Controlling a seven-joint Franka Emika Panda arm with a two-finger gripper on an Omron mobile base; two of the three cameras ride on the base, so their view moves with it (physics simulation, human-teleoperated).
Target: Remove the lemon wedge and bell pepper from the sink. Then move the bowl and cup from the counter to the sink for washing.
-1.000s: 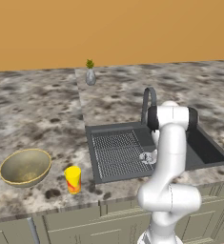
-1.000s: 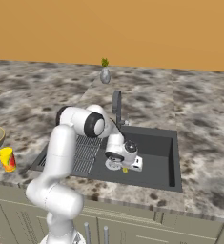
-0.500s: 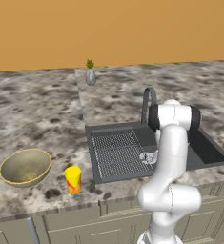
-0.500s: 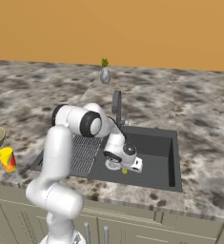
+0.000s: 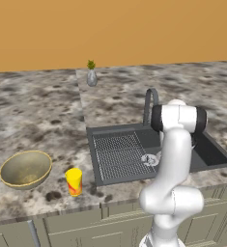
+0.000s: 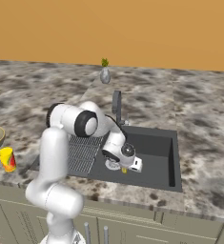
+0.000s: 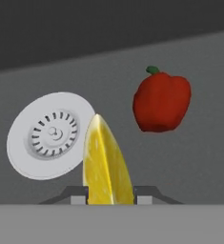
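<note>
Two things still wait on the speckled stone counter (image 5: 37, 111) in our left base view, the shallow olive-gold bowl (image 5: 25, 168) and the small yellow cup (image 5: 74, 181) near its front edge, left of the dark ribbed sink (image 5: 116, 157). From the right base view we see the gripper (image 6: 126, 167) low in the basin's front half. Our hand view shows the jaws closed on the slick, tapering lemon wedge (image 7: 105, 167) beside the white drain (image 7: 50, 135), with the glossy red bell pepper (image 7: 161, 101) nearby; we judge that the narrow wedge could squirt free on lifting.
</note>
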